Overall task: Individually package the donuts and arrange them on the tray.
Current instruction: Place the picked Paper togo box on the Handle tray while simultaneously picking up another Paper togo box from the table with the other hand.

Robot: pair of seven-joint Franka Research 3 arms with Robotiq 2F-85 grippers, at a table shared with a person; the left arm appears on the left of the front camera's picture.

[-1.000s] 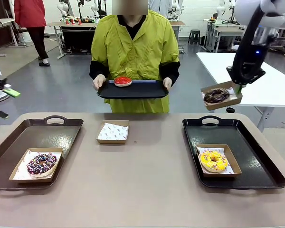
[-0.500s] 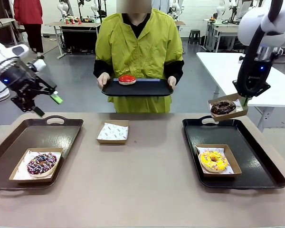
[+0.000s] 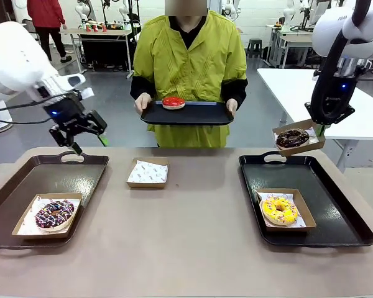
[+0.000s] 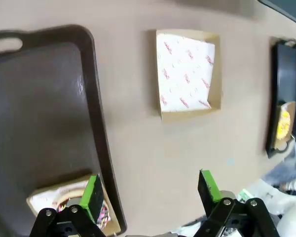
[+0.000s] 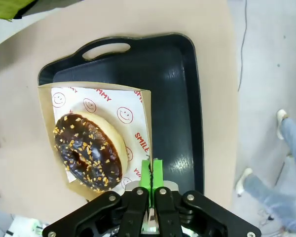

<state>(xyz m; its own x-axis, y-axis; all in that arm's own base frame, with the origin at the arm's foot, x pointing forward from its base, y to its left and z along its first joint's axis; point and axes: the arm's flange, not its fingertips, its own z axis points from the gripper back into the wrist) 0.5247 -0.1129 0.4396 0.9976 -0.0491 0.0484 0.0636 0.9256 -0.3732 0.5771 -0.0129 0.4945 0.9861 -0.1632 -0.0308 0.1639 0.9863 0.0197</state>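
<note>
Over at the left claw (image 4: 151,190): the sprinkled donut (image 4: 64,202) peeks from behind one finger, mostly covered and cut by the bottom edge. Far beyond the other finger, the yellow donut (image 4: 284,119) is just a blurred smear, its tray (image 4: 272,98) sliced by the picture's side. At the right claw (image 5: 151,167), the box (image 5: 45,108) edge disappears between the pinched pads, its near corner under the claw.

The right gripper (image 3: 321,129), pinched on the edge of a cardboard box (image 3: 301,149) holding a dark chocolate donut (image 3: 292,138), hangs over the far end of the right tray (image 3: 336,205), where a yellow-iced donut (image 3: 280,210) sits boxed. The left gripper (image 3: 89,144), jaws spread, hovers by the far rim of the left tray (image 3: 56,177), which holds a boxed sprinkled chocolate donut (image 3: 54,213); an empty paper-lined box (image 3: 148,172) stands between the trays. A person (image 3: 189,59) holds a black tray (image 3: 196,115) bearing a red-glazed donut (image 3: 173,102).
</note>
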